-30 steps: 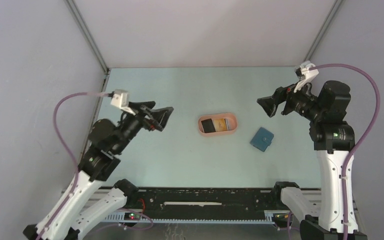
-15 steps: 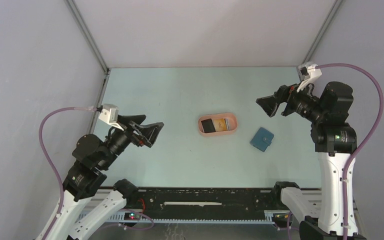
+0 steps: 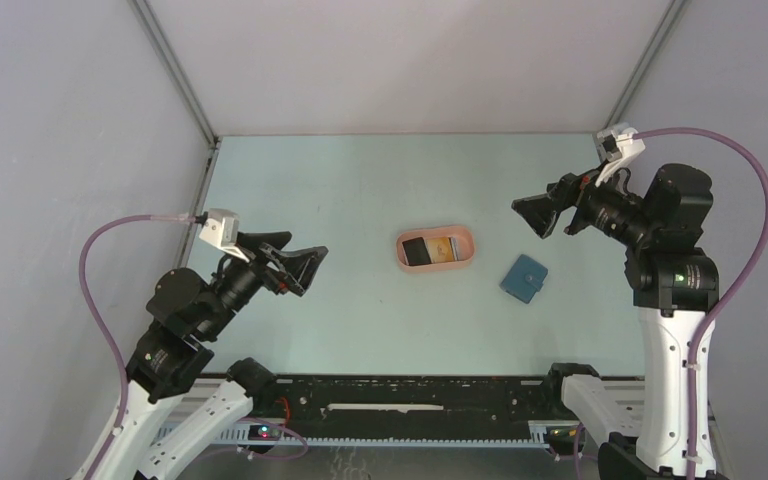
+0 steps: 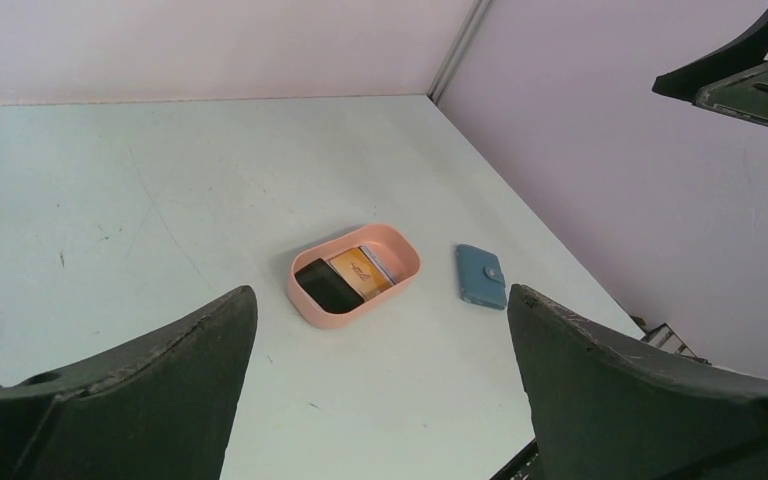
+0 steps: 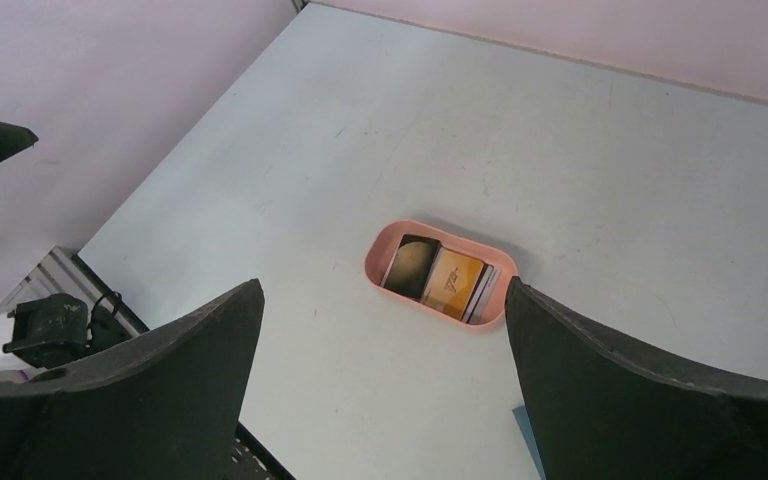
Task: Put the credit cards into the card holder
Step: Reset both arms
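You've got cards sitting in the pink tray mid-frame, blue holder shut to its lower right, left gripper and right gripper spread, empty, well off: cards not in the holder.

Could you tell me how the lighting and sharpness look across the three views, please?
Top external: even, soft light, no glare, pink tray sharp. Left wrist: gripper fingers dark, soft-edged; tray crisp, with a faint shadow. Right wrist: the same, cards readable.
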You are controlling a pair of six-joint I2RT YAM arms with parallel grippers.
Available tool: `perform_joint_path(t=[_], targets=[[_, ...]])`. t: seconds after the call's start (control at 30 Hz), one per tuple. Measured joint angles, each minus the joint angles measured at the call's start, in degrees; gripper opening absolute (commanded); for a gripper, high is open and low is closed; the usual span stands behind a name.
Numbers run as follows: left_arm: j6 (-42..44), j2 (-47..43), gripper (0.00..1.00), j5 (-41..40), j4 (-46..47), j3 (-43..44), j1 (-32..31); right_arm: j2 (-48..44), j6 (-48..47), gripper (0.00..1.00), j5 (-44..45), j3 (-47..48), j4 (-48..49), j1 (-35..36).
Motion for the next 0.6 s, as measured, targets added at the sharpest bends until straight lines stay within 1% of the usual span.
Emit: perform_joint_path(t=[0.6], targets=[[0.22,-0.11,1.00,0.00,0.07,-0.76,0.00,0.09,-0.11,1.00,0.00,0.00,-0.20,-0.09]])
